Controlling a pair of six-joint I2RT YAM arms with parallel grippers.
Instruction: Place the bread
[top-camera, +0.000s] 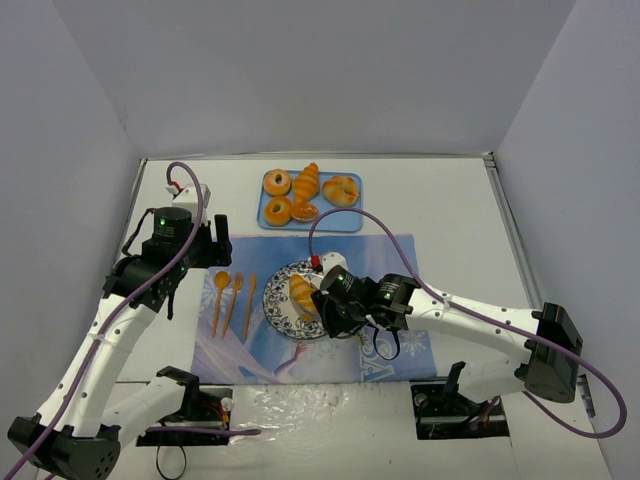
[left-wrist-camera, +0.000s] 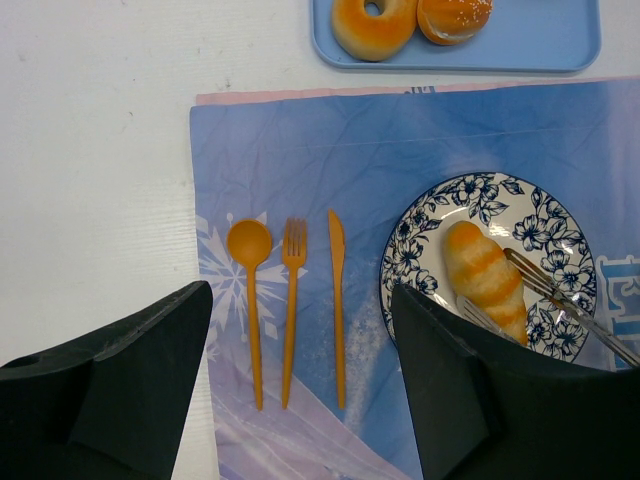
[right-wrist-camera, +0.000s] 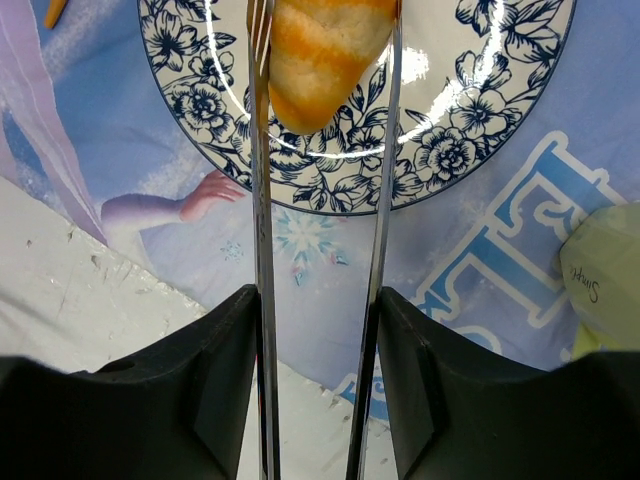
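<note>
R gripper (right-wrist-camera: 318, 310), fingers closed down on a pair of metal tongs (right-wrist-camera: 258, 200), reaches in from the plate's near-right side, w/ the two thin tong arms running forward from btw. its black fingers. The tongs do the gripping here, presumably so the wide fingers need not crush soft food. The bread (right-wrist-camera: 320, 50) lies straight ahead of the gripper, btw. the tong tips, one arm along each flank and apparently touching it. It rests on the blue-flowered plate (right-wrist-camera: 470, 110), slanted across the plate's ctr., so the placing looks all but done. Whether the tongs squeeze it or merely bracket it can't be told from these views. The plate sits on a blue printed mat (right-wrist-camera: 480, 250). The L gripper (left-wrist-camera: 300, 295) hangs spread wide w/ nothing in it over the mat's left part, well apart from the bread, likely parked clear of the R arm's work. Below it lie an orange spoon (left-wrist-camera: 249, 245), fork (left-wrist-camera: 293, 240) and knife (left-wrist-camera: 337, 260), side by side just left of the plate. Beyond the mat's far edge, a blue tray (left-wrist-camera: 560, 50) carries doughnuts (left-wrist-camera: 372, 22) and other rolls.
</note>
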